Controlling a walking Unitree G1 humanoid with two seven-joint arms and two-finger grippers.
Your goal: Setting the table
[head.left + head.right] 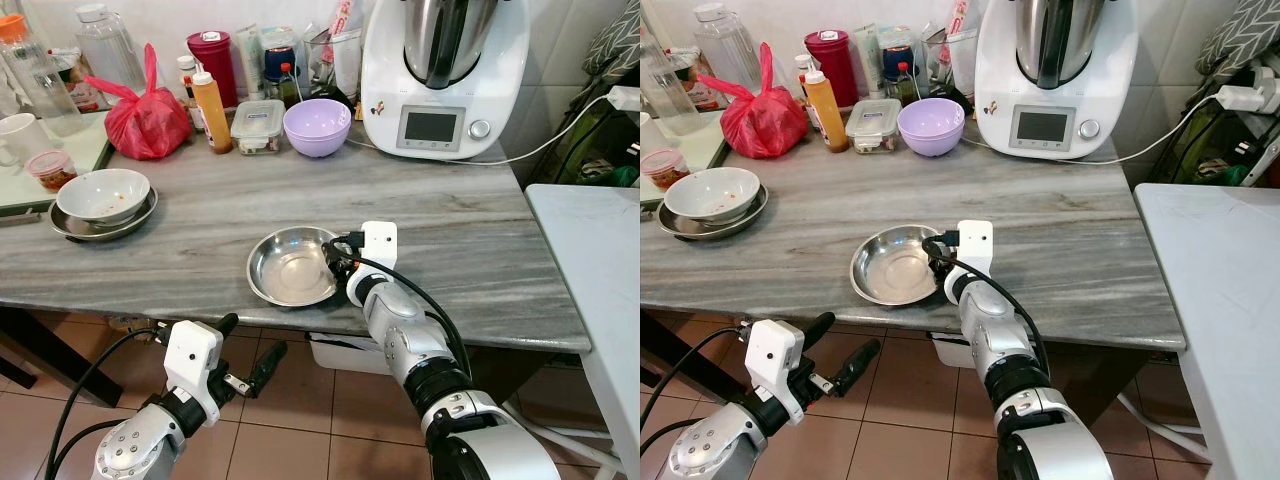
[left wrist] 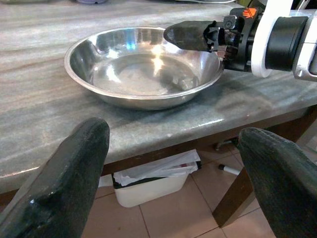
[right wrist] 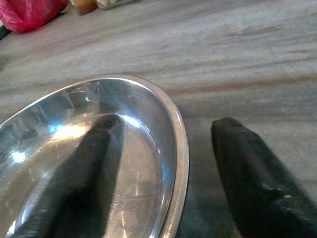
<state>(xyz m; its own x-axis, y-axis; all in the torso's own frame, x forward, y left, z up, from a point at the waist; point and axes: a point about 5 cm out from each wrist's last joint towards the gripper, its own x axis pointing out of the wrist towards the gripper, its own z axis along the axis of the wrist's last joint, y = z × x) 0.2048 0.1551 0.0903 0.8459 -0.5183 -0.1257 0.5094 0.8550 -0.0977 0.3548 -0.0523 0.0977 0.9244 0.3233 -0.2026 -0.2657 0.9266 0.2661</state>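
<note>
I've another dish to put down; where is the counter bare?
Bare marble lies between the steel dish and the mixer, and left of the dish toward the stacked bowls. The back edge is crowded: red bag, bottle, purple bowl.

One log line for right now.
right gripper: open, astride steel bowl rim | left gripper: open, in front of table edge | bowl: on table, not lifted

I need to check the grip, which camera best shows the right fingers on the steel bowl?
The right wrist view: its fingers straddle the steel bowl rim, one inside, one outside. The left wrist view shows this sideways; the eye views show it from above, small.
</note>
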